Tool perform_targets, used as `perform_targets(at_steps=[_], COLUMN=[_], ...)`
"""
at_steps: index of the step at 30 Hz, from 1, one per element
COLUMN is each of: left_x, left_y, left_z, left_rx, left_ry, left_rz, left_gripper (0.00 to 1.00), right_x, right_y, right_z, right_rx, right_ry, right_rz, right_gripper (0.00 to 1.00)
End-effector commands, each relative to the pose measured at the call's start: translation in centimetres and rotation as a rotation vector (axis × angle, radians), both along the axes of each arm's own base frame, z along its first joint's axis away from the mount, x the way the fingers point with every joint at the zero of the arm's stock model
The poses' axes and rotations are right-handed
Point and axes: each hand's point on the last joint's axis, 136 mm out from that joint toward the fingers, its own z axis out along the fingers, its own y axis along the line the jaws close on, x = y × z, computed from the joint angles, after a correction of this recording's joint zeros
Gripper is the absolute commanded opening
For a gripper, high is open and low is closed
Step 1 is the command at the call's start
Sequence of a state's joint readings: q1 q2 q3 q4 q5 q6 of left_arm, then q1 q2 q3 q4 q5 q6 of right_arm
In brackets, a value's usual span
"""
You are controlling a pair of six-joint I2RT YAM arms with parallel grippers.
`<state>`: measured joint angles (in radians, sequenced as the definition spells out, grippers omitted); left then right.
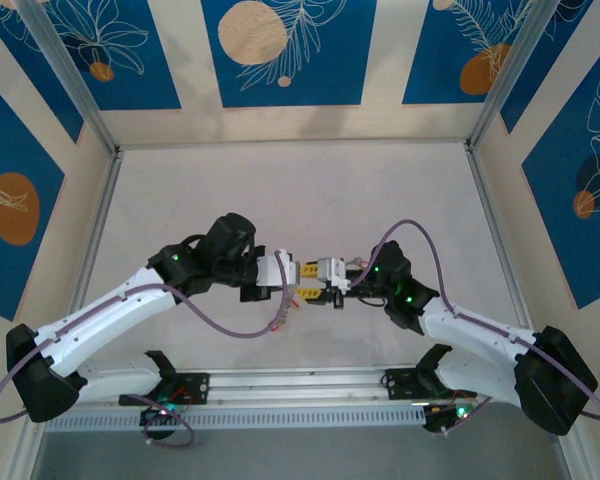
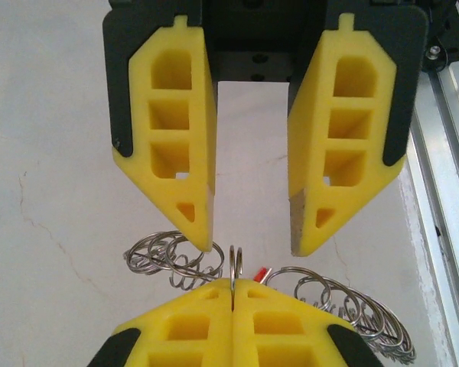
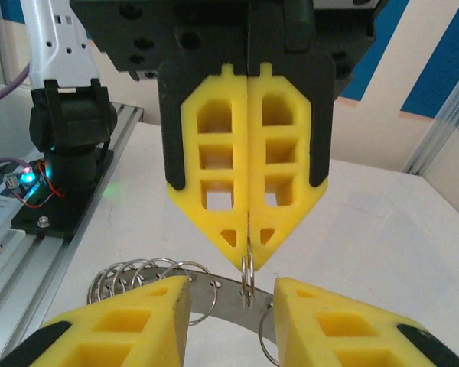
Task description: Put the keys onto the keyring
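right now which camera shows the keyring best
Left wrist view: the keyring spreads its loops on both sides of the shut left end effector, which pinches one loop. The right wrist view hides part of it behind the open right end effector. Top external: too small to make out.

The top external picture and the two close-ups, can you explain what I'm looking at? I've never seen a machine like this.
These are two white robot arms bolted to a table, each ending in a hand with two yellow fingers. The wide picture looks down from above. The other two come from wrist cameras, each showing its own fingers at the bottom and the opposite hand above. The left hand is shut, pinching one thin loop of the keyring, a bunch of silvery wire loops. The right hand stands open facing it. A small red bit among the loops may be a key's head.
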<state>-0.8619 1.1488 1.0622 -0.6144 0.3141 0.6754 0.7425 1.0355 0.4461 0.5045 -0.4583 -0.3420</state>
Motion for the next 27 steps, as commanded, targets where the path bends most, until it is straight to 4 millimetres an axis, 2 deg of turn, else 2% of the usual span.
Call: perform_targets(at_steps=[1, 8, 13, 14, 15, 16, 18, 19, 27], left_x=[-0.5, -0.7, -0.7, -0.7, -0.6, -0.6, -1.1, -1.2, -2.0], left_y=[-0.7, -0.8, -0.7, -0.7, -0.6, -0.5, 0.0, 0.3, 1.1], left_z=[1.7, 1.6, 1.8, 1.7, 1.6, 1.6, 1.4, 1.2, 1.3], left_rx=[-0.028, -0.027, -0.030, -0.026, -0.025, -0.023, -0.021, -0.027, -0.079], left_ry=[-0.032, -0.026, -0.036, -0.037, -0.038, -0.039, -0.037, -0.047, -0.077], left_rz=[-0.056, -0.069, -0.071, -0.070, -0.065, -0.061, -0.064, -0.063, -0.058], left_gripper=[0.00, 0.00, 0.00, 0.00, 0.00, 0.05, 0.26, 0.30, 0.29], right_x=[0.6, 1.2, 1.3, 1.2, 1.2, 1.1, 1.0, 0.8, -0.5], right_y=[0.5, 1.4, 1.6, 1.6, 1.6, 1.6, 1.4, 1.3, 0.9], right_z=[0.7, 0.4, 0.6, 0.7, 0.8, 1.0, 1.4, 1.7, 2.2], right_rx=[-0.006, -0.029, -0.027, -0.023, -0.018, -0.008, 0.022, 0.044, 0.108], right_ry=[-0.033, -0.041, -0.037, -0.039, -0.039, -0.039, -0.037, -0.033, -0.055], right_rz=[-0.026, -0.028, -0.024, -0.022, -0.022, -0.022, -0.021, -0.014, 0.049], right_gripper=[0.35, 0.30, 0.02, 0.00, 0.00, 0.00, 0.00, 0.00, 0.00])
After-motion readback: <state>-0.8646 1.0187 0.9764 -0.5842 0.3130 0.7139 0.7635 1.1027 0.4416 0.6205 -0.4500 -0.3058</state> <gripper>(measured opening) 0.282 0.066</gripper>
